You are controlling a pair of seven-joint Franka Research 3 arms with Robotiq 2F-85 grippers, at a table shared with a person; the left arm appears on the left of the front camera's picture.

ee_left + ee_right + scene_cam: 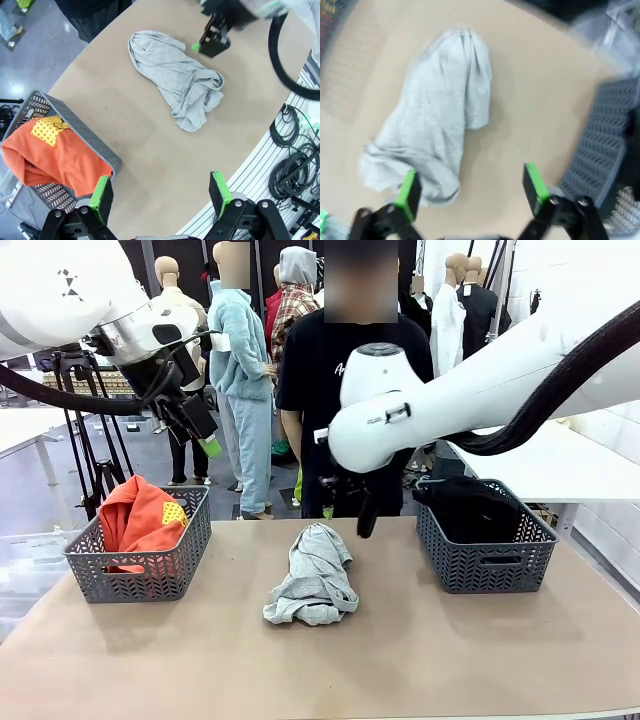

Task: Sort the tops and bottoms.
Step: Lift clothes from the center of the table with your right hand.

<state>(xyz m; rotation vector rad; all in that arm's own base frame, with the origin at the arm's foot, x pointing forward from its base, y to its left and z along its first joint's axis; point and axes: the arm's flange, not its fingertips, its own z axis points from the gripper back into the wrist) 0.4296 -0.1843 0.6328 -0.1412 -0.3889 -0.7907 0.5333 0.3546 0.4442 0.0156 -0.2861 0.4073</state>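
Your right gripper (470, 192): jaws wide, empty, well above the table, moving toward grey shirt (315, 575) crumpled at table (420, 660) centre. Your left gripper (162, 192): wide, empty, raised over left basket (150, 575) holding orange T-shirt (140, 520). Black bottoms (475, 505) in right basket (485, 565).

Table (420, 660): shirt (314, 576) at centre; left basket (140, 575) holding T-shirt (138, 520), right basket (487, 560) holding bottoms (470, 508); person (345, 370) behind the far edge.
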